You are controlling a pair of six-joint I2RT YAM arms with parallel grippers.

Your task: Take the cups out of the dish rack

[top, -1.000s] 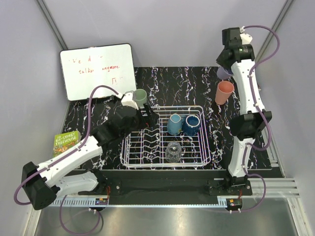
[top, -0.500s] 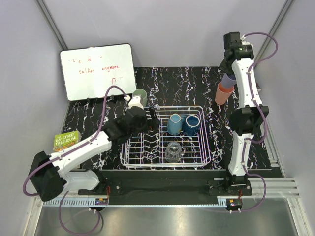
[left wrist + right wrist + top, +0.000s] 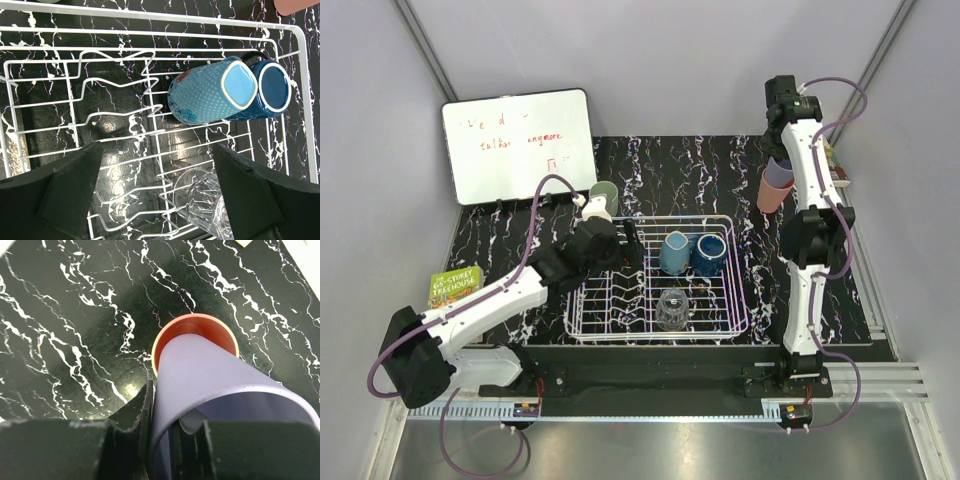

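The white wire dish rack (image 3: 720,218) holds a teal cup (image 3: 673,252), a dark blue cup (image 3: 708,254) and a clear glass (image 3: 671,308). My left gripper (image 3: 628,243) hovers open and empty over the rack's left half. In the left wrist view the rack (image 3: 150,15), teal cup (image 3: 210,95), blue cup (image 3: 267,92) and glass (image 3: 205,200) lie below the open gripper (image 3: 157,195). My right gripper (image 3: 782,150) is shut on the rim of the lavender cup (image 3: 210,370), whose base sits inside the salmon cup (image 3: 172,332) at the right. A pale green cup (image 3: 603,192) stands behind the rack.
A whiteboard (image 3: 518,145) leans at the back left. A green book (image 3: 455,287) lies at the left edge of the black marbled table (image 3: 680,170). Grey walls close in both sides.
The right arm has lowered the lavender cup into the salmon cup. The left arm came down over the rack a second ago and has barely moved since.
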